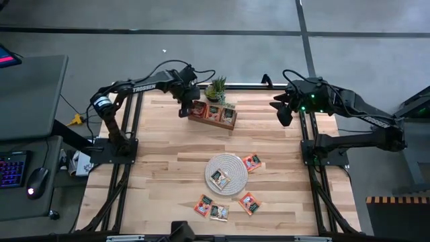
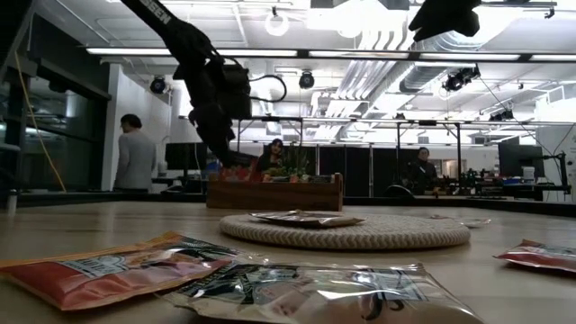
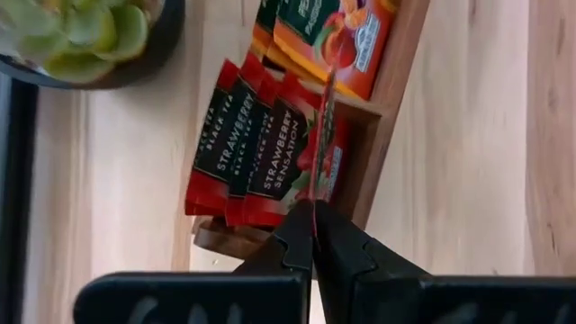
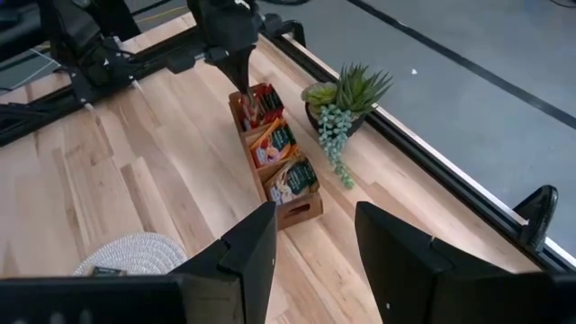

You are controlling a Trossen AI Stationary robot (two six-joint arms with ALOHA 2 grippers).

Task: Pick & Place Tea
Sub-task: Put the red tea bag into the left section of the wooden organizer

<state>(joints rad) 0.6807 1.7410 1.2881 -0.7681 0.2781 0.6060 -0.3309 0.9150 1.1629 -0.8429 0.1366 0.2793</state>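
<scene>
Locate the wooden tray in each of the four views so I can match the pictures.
High view: wooden tray at the table's far edge, left gripper at its end.
Low view: tray behind the woven mat.
Left wrist view: tray under the gripped sachet.
Right wrist view: tray mid-picture.
Shared landmark: the potted plant beside it.

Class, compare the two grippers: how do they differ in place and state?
The left gripper is shut on a tea sachet edge-on over the tray's end compartment; the right gripper is open and holds nothing. The left is down at the tray; the right hovers apart near the table's far right corner. Both are dark, two-fingered.
</scene>
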